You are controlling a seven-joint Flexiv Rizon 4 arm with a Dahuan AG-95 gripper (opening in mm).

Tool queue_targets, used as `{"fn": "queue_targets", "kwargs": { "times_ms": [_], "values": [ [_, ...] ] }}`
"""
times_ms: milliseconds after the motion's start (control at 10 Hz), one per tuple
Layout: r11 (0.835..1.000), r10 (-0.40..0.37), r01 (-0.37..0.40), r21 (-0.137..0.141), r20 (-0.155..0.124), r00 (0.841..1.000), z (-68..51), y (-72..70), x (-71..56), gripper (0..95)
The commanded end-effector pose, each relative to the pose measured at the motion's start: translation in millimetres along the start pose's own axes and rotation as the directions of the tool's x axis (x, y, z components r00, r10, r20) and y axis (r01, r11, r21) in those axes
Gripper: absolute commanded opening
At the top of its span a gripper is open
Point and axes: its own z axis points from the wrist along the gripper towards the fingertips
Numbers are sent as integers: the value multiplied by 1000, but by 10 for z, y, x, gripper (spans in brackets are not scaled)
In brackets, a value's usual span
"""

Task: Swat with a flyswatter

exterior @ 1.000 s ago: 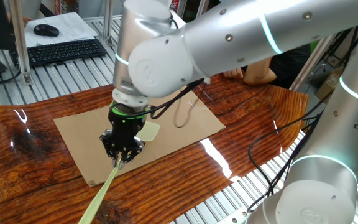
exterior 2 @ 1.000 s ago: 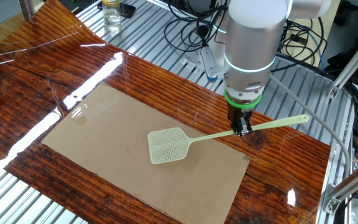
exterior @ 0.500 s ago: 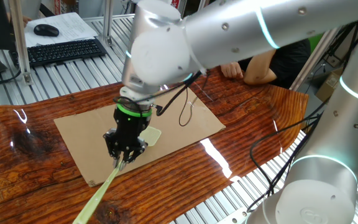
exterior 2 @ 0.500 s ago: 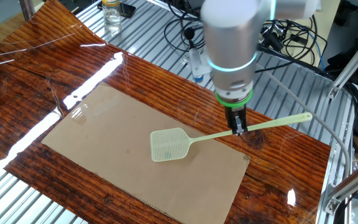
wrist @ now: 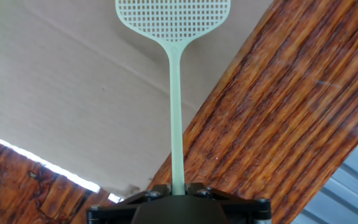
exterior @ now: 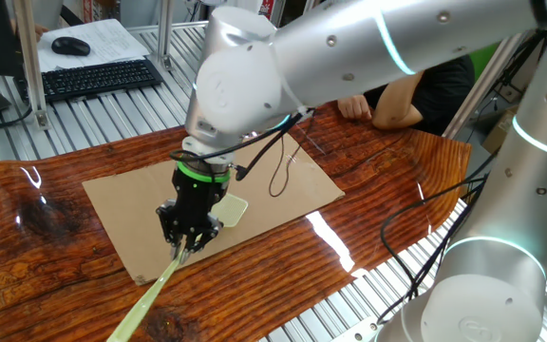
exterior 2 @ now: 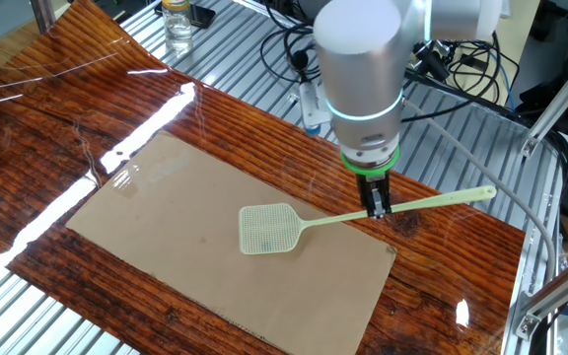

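The pale yellow-green flyswatter (exterior 2: pixel 309 223) lies with its mesh head (exterior 2: pixel 267 228) on the cardboard sheet (exterior 2: pixel 176 217). Its handle runs right past the sheet's edge (exterior 2: pixel 452 197). My gripper (exterior 2: pixel 376 204) is shut on the handle about midway. In one fixed view the gripper (exterior: pixel 187 240) hides most of the head (exterior: pixel 232 210), and the handle (exterior: pixel 150 294) runs toward the lower left. In the hand view the handle (wrist: pixel 176 112) rises from between the jaws to the mesh head (wrist: pixel 173 18) over the cardboard (wrist: pixel 61 93).
The wooden table top (exterior 2: pixel 67 89) carries the cardboard. A clear bottle (exterior 2: pixel 177 25) stands at the far edge. Cables (exterior 2: pixel 461 69) lie behind the arm. A keyboard (exterior: pixel 93 78) and mouse (exterior: pixel 70 45) sit on a side desk. A person's arm (exterior: pixel 397 109) rests at the table's far side.
The arm has leaned and shifted a little while holding the swatter. The swatter's head has moved slightly on the cardboard and the handle end has tilted a little.
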Motion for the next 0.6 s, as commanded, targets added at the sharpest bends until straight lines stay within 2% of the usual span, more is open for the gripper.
{"fn": "queue_targets", "kwargs": {
  "times_ms": [100,400,600],
  "values": [
    [999,-31,31,-19,-20,999,-168,-61,40,0],
    [998,-50,50,-23,-16,999,-308,-81,41,0],
    [998,-60,59,-26,-18,998,-308,-79,41,0]
  ]
}}
